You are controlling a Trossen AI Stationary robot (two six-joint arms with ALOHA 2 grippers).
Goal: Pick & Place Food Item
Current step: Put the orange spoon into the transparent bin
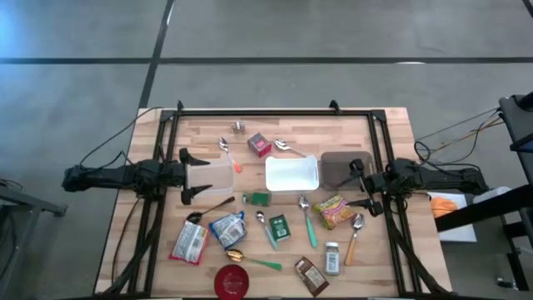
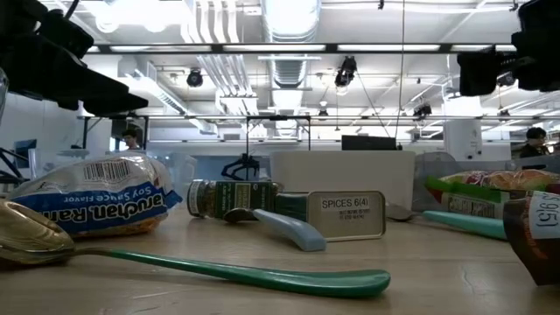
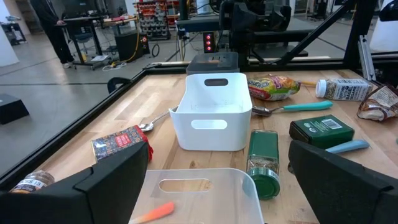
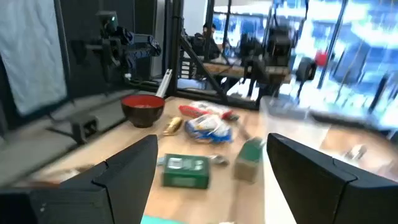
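We look down on a pale wooden tabletop [image 1: 391,125] framed by dark rails, standing on a grey concrete floor [image 1: 275,33] crossed by dark lines. The left arm waits at its side while the right arm moves. The left gripper [image 1: 193,175] sits at the left edge with its fingers spread wide, empty, just beside a clear plastic bin [image 1: 218,175] with an orange spoon handle beside it. The right gripper [image 1: 358,185] is at the right edge, fingers also spread and empty, near a dark grey bin [image 1: 343,167].

Between them stands a white bin [image 1: 291,173]. The food items lie scattered nearer the front edge: a colourful snack packet [image 1: 335,210], a blue-and-white packet [image 1: 226,229], a green spice jar [image 1: 257,198], a green box [image 1: 279,227], a red bowl [image 1: 232,282] and several spoons, one with a green handle [image 1: 258,262].

At table height we see an open hall behind, with ceiling ducts [image 2: 289,17], strip lights and a person [image 2: 534,140] far off on the right.
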